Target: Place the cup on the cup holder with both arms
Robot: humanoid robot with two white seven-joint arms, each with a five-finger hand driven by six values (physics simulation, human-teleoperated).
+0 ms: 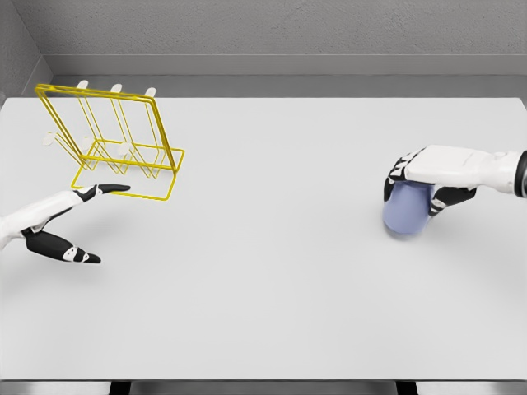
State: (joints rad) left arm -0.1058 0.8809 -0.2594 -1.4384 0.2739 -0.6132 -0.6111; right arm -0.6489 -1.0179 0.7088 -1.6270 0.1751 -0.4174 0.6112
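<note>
The right hand (428, 185) grips the pale blue cup (406, 211) at the table's (272, 288) right side, well apart from the yellow wire cup holder (115, 140) far left, beside the left hand (70, 222), whose fingers are spread and hold nothing.

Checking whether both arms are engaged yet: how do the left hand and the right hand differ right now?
The right hand is closed around the pale blue cup, while the left hand holds nothing, its fingers spread. The right hand is at the table's right side, far from the yellow wire cup holder; the left hand lies just in front of that holder. Both are white with black fingers and sit low over the white table.
</note>
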